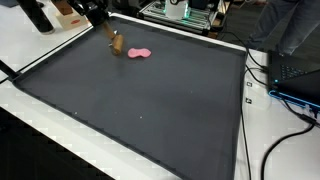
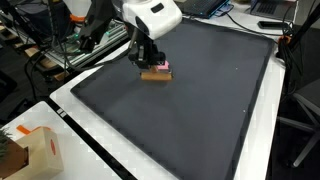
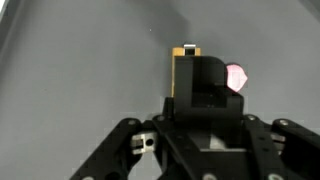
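Basically the wooden roller is pinched in the gripper by its handle, above the pink piece; grip should be kept firm & roller level imo.

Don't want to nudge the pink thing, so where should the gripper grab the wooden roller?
Likely from straight above, gripping the wooden roller by its handle clear of the pink piece. It is held above the mat, with that piece lower down.

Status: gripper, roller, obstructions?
Gripper holding wooden roller. Roller above black mat. Pink piece lower down, not in contact.
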You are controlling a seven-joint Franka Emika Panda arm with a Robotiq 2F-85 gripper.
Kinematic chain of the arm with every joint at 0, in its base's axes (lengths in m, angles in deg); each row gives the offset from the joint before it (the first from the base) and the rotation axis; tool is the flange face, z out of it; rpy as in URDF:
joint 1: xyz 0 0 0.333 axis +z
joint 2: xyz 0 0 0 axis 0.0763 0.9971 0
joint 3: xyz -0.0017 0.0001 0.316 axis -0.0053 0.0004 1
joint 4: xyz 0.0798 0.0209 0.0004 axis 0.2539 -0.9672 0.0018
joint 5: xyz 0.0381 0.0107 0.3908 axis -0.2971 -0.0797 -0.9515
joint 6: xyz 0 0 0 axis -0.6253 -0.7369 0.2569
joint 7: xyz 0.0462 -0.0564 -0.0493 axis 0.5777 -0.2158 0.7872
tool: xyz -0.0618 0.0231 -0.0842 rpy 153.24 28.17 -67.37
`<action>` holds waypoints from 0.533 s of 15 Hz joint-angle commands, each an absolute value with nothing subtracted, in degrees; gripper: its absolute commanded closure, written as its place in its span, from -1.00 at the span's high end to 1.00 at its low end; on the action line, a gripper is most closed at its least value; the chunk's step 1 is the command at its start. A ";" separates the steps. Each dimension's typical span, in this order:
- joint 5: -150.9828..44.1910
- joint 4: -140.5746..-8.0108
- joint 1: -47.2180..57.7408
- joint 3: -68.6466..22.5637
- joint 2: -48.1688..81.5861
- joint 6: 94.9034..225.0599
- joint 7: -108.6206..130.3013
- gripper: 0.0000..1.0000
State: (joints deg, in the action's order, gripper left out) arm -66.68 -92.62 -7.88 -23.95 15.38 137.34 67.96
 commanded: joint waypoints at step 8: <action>-71.25 -89.75 -10.53 -23.73 18.50 133.45 72.38 -0.52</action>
